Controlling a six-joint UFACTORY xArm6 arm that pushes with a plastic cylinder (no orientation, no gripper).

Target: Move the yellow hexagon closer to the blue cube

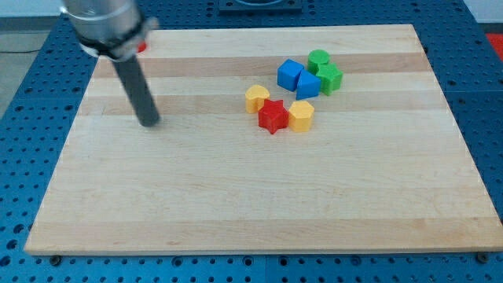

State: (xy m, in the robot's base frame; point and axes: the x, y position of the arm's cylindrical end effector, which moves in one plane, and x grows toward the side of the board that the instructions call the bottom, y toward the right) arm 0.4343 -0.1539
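Yellow hexagon block (301,115): lies on the pale wooden board (259,196), right of centre in the upper half, touching the right side of the red star block (273,116).

Blue cube block (290,75): up and slightly left of the hexagon, near it but apart.

Second blue block (307,85), shape unclear: between the two, against the cube's lower right.

Yellow heart-shaped block (256,97): just up-left of the star.

Green blocks, two: one rounded (318,59) at the cluster's top, one star-like (330,78) just below it, beside the second blue block.

Small red item (142,45): at the board's upper-left edge, mostly hidden by my arm.

My tip (149,123): lower end of the dark rod, on the board's left part, well apart from every block. I run no claw here, so no jaw state to report.

Blue perforated table (23,157): surrounds the board.
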